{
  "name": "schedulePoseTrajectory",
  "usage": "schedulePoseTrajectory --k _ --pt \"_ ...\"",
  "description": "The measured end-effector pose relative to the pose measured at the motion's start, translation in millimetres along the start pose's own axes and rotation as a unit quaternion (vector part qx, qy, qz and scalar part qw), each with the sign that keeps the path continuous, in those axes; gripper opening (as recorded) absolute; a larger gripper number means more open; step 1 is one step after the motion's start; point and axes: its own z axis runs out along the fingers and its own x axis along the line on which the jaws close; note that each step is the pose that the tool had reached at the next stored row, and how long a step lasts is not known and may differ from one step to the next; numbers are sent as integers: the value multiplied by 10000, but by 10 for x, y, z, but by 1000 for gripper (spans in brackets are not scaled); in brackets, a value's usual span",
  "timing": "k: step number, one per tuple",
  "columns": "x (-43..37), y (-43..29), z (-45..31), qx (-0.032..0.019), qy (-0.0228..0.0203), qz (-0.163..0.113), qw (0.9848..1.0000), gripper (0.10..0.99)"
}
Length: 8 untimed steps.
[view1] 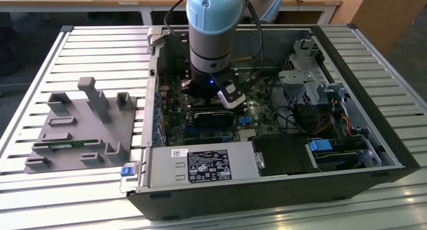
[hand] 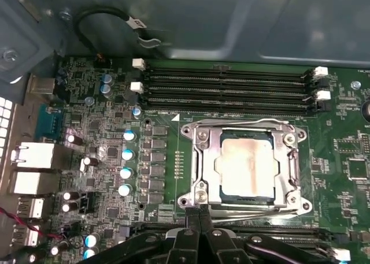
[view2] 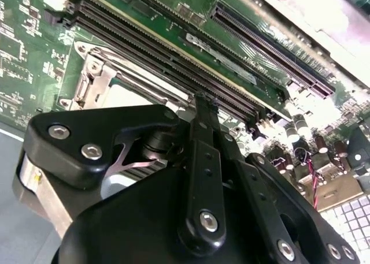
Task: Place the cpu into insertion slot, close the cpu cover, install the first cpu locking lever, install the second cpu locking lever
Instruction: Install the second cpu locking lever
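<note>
Above the cpu cover (hand: 248,166) we find open room, with nothing standing over its window. Memory slots (hand: 228,90) hem it on one side, and the gripper (hand: 198,218) sits just beside the opposite edge. Capacitors (hand: 126,163) stand near; the case wall (hand: 231,21) rises beyond the slots.

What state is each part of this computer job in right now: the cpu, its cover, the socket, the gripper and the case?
cpu: seated in the socket, top showing.
cpu cover: lying flat around the cpu.
insertion slot: filled.
gripper: shut, tips at the socket's edge.
computer case: side open, on a slatted table.
</note>
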Motion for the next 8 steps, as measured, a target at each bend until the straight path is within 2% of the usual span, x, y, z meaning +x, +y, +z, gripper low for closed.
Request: schedulePoseTrajectory --k 4,8 --pt "19 -6 21 -43 -5 -1 10000 106" --pt "32 -11 46 -131 -10 0 9999 106"
